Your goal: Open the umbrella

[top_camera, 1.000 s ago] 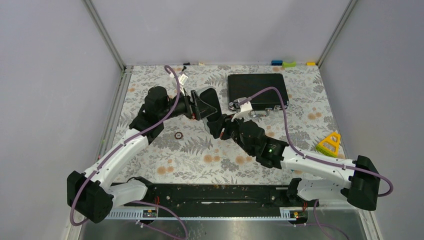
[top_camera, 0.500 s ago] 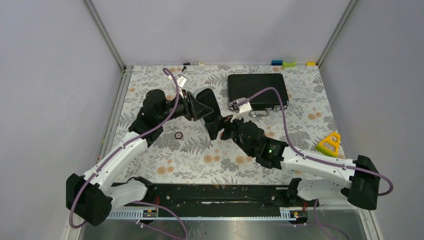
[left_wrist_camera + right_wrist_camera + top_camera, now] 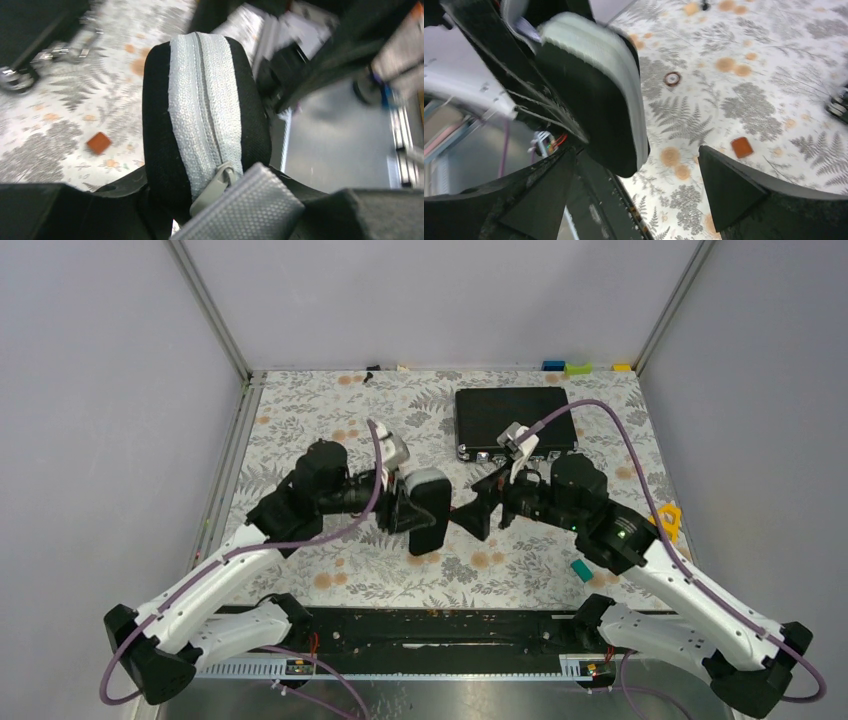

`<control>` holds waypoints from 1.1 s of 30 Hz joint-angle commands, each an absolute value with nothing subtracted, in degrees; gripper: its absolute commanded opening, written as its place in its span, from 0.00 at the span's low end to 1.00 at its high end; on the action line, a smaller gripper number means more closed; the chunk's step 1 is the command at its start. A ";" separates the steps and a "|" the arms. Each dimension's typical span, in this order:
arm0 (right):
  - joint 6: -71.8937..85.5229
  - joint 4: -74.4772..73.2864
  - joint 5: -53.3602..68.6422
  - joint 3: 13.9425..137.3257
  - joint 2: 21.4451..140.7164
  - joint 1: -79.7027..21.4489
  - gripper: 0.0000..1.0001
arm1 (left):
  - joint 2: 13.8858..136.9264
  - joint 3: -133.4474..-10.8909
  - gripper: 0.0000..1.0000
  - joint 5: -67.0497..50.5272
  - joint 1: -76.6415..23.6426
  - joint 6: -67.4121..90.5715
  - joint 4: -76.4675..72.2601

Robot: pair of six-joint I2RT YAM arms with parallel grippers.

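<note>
The umbrella is in its zipped case. My left gripper [image 3: 400, 504] is shut on the black oval clamshell case [image 3: 428, 510] and holds it on edge above the table. In the left wrist view the case [image 3: 205, 110] fills the middle, its grey zip closed, with the zip pull [image 3: 216, 186] by my gripper [image 3: 190, 202] and a grey pad [image 3: 240, 205] pressed on it. My right gripper [image 3: 478, 512] is open and empty, just right of the case. In the right wrist view the case [image 3: 594, 100] hangs ahead of the open gripper [image 3: 639, 200].
A flat black briefcase [image 3: 515, 418] lies at the back right. A yellow triangular toy [image 3: 665, 520] and a small teal block [image 3: 581, 570] sit at the right. A small ring [image 3: 671, 78] and a brown block [image 3: 742, 147] lie on the floral cloth.
My left arm has carried the case toward the near side and to the right. My right arm has swung out to the right, and its gripper now faces the case from the right.
</note>
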State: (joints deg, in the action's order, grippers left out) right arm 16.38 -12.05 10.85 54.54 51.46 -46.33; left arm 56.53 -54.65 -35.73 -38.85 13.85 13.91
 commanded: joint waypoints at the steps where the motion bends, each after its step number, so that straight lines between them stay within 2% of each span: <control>1: 10.32 -16.05 29.90 58.30 47.36 -46.32 1.00 | 52.29 -58.25 0.10 -43.33 -45.39 -2.34 20.15; 11: 12.39 -7.62 43.89 57.10 45.57 -46.39 1.00 | 54.11 -58.26 0.09 -42.18 -52.00 -6.08 23.89; 17: 13.39 -1.69 39.94 53.12 47.10 -46.41 1.00 | 55.03 -58.10 0.09 -35.56 -54.85 -6.98 24.91; 20: 13.53 -0.71 41.75 52.61 48.99 -46.41 1.00 | 55.49 -58.10 0.09 -32.26 -56.06 -7.96 25.86; 26: 16.23 8.61 46.19 48.50 50.49 -46.58 1.00 | 56.31 -58.27 0.10 -29.84 -56.84 -7.76 26.06; 33: 16.03 7.41 46.45 45.76 51.21 -46.84 1.00 | 56.54 -58.29 0.10 -30.90 -56.98 -7.38 25.76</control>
